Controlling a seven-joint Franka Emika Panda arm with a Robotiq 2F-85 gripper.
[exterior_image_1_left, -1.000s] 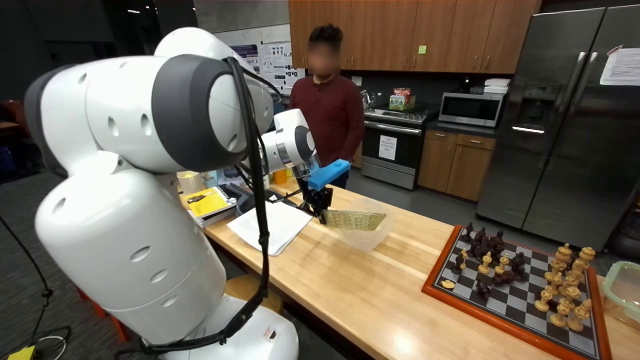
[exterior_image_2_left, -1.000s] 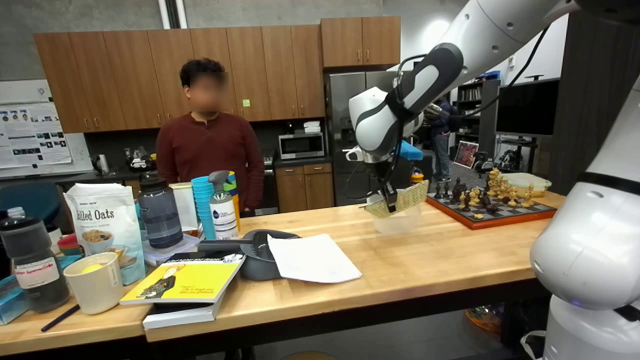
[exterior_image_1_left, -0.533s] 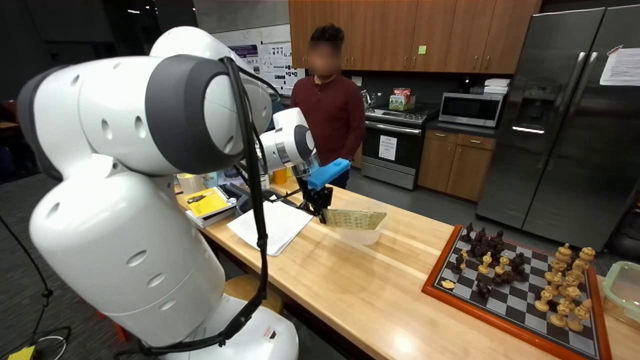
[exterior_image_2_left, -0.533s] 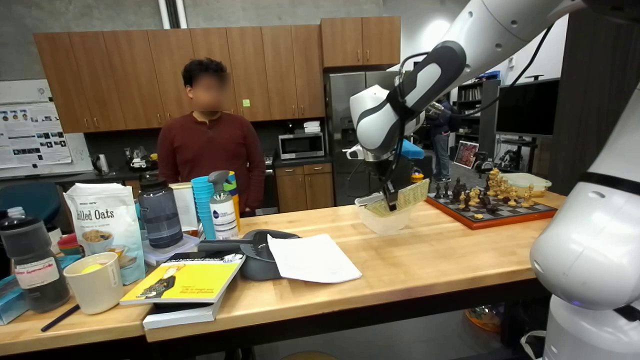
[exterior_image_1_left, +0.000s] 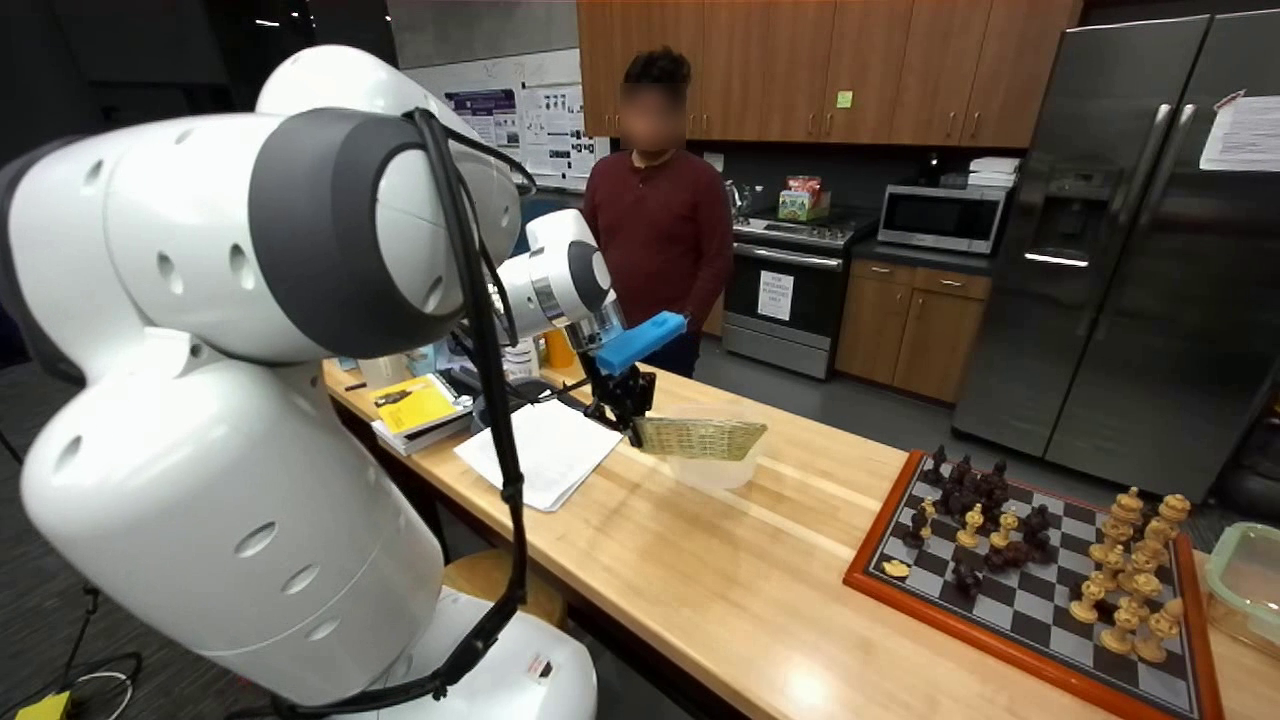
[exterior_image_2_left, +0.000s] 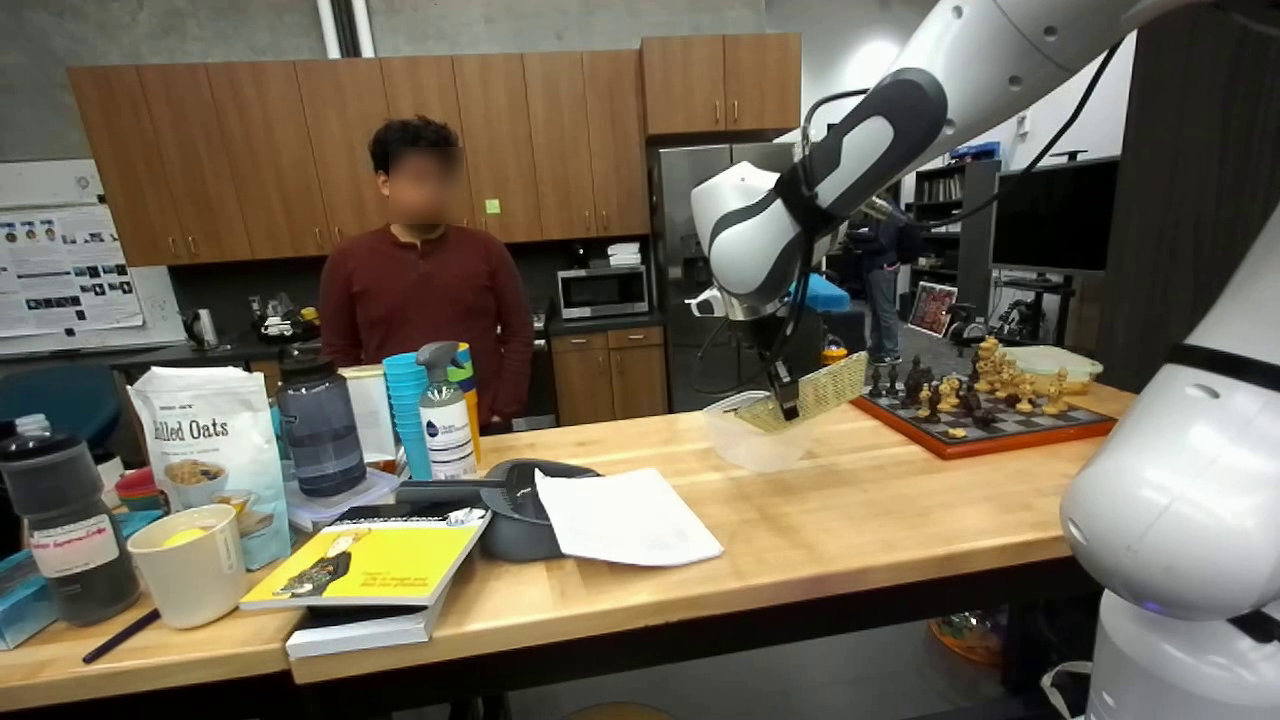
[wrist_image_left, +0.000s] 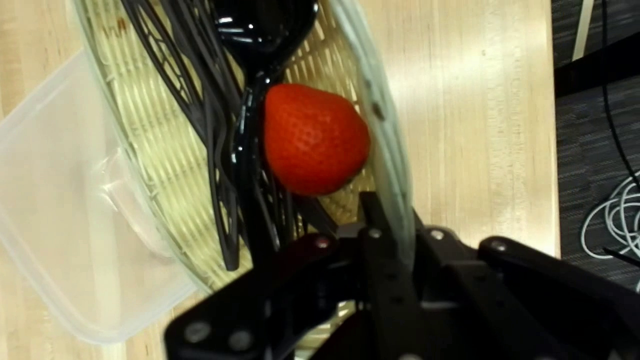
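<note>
My gripper (wrist_image_left: 392, 215) is shut on the rim of a woven straw basket (wrist_image_left: 150, 135), one finger inside and one outside. A red strawberry (wrist_image_left: 315, 140) lies in the basket beside black utensils (wrist_image_left: 220, 125) and a shiny black spoon (wrist_image_left: 265, 30). In both exterior views the basket (exterior_image_1_left: 705, 438) hangs tilted from the gripper (exterior_image_2_left: 787, 402), above the table. Just below it, partly covered by it, stands a clear plastic container (exterior_image_2_left: 755, 450), whose corner also shows in the wrist view. The basket's contents are hidden in the exterior views.
A chessboard (exterior_image_1_left: 1040, 590) with pieces lies on the wooden table (exterior_image_1_left: 760, 570). Papers (exterior_image_2_left: 630, 515), a dustpan (exterior_image_2_left: 520, 530), a yellow book (exterior_image_2_left: 370, 560), a mug (exterior_image_2_left: 190, 565), bottles and an oats bag (exterior_image_2_left: 205, 450) stand towards one end. A person (exterior_image_2_left: 425, 290) stands behind the table.
The arm has drawn back, its large links shifting left in an exterior view. The basket has moved slightly with the gripper, still held. The clear container has shifted left in both exterior views.
</note>
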